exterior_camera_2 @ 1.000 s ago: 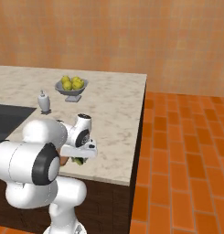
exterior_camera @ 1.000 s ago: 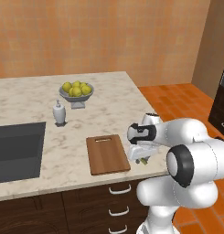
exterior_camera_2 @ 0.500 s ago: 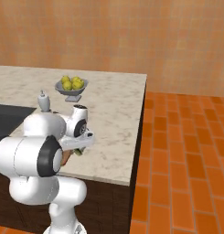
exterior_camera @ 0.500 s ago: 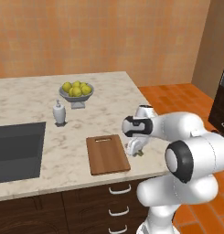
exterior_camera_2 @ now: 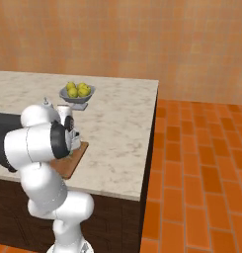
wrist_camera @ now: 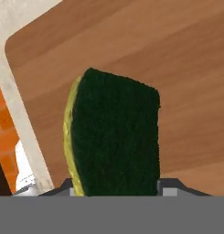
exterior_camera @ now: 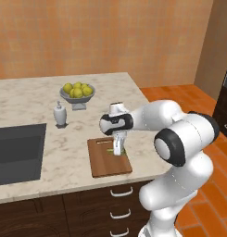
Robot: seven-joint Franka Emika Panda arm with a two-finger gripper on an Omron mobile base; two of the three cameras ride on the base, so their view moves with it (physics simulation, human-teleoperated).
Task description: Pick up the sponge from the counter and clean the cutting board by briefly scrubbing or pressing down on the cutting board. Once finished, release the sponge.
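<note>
— Hand view first: what is seen between the fingers?

— The small flat sponge (wrist_camera: 114, 137), dark green on one face and yellow on the other, is held flat in the two-finger gripper (wrist_camera: 115, 183), whose fingers are wide apart across it. The rectangular brown wooden cutting board (wrist_camera: 177, 68) lies beyond it, with the beige marbled counter (wrist_camera: 13, 91) at the board's edge.

— And where is the sponge placed from the base cameras?

— In the left base view the gripper (exterior_camera: 117, 149) is seen over the cutting board (exterior_camera: 105, 164), near its middle, with a green sliver of sponge (exterior_camera: 111, 151) at the tips. Contact with the wood cannot be judged.

— What could go wrong?

— The sponge is gripped near one end, so if it is pressed down it may be bent or twisted out of the fingers. If the board is pushed sideways during scrubbing, it may be slid towards the counter's front edge. A release made too high may let the sponge be bounced off the board.

— Is anything else at risk?

— The grey bowl of yellow lemons (exterior_camera: 78, 92) and the small white dispenser bottle (exterior_camera: 60, 115) are well apart.
</note>
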